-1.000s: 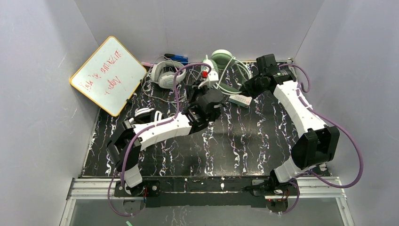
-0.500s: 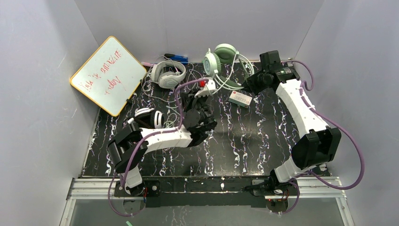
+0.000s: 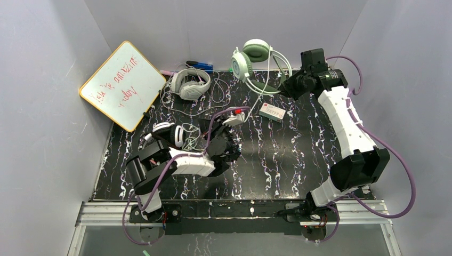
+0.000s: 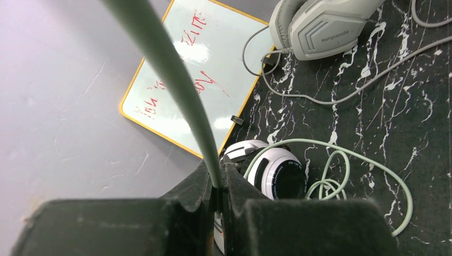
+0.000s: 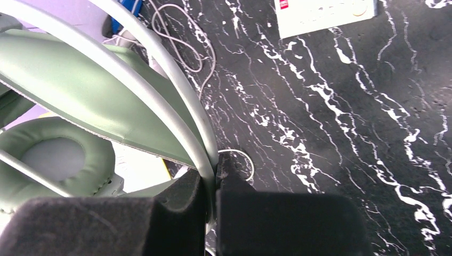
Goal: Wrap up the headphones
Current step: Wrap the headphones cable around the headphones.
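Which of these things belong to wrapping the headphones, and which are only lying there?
For the job: mint-green headphones, in the right gripper; their pale cable, in the left gripper; grey headphones; black-and-white headphones.
Lying about: whiteboard; white box; blue object.

left arm (image 3: 186,159): reaching inward over the table | left gripper (image 4: 217,184): pinched closed | right arm (image 3: 341,120): stretched forward (far-right side) | right gripper (image 5: 212,173): pinched closed

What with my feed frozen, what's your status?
Left gripper shut on cable of green headset. Right gripper shut on its headband. Small box lies near cable.
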Motion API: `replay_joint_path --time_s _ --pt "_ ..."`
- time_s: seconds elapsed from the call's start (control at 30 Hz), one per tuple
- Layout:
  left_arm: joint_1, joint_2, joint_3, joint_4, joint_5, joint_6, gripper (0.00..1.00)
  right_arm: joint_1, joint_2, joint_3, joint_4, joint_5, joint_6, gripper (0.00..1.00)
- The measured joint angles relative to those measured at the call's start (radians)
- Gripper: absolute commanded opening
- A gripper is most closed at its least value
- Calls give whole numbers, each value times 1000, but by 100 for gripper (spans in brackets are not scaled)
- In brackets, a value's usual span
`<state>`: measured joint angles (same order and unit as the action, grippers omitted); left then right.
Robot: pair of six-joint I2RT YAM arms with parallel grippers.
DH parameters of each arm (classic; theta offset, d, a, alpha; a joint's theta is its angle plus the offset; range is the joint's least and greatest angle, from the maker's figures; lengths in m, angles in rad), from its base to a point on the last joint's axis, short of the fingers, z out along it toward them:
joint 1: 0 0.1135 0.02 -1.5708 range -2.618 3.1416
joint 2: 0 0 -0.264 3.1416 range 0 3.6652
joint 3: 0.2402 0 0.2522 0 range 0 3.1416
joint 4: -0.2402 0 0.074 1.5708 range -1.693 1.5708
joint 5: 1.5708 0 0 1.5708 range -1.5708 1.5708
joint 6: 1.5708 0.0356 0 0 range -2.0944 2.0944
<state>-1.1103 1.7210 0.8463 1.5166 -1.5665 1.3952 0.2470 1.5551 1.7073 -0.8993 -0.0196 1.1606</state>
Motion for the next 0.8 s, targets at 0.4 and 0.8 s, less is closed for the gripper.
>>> replay_joint_path --time_s 0.4,0.8 --pt "-10 -4 17 2 -1 76 0 -24 -10 39 -72 69 -95 1" --pt "92 -358 36 -867 314 -1038 0 -32 -38 35 -73 75 -165 1"
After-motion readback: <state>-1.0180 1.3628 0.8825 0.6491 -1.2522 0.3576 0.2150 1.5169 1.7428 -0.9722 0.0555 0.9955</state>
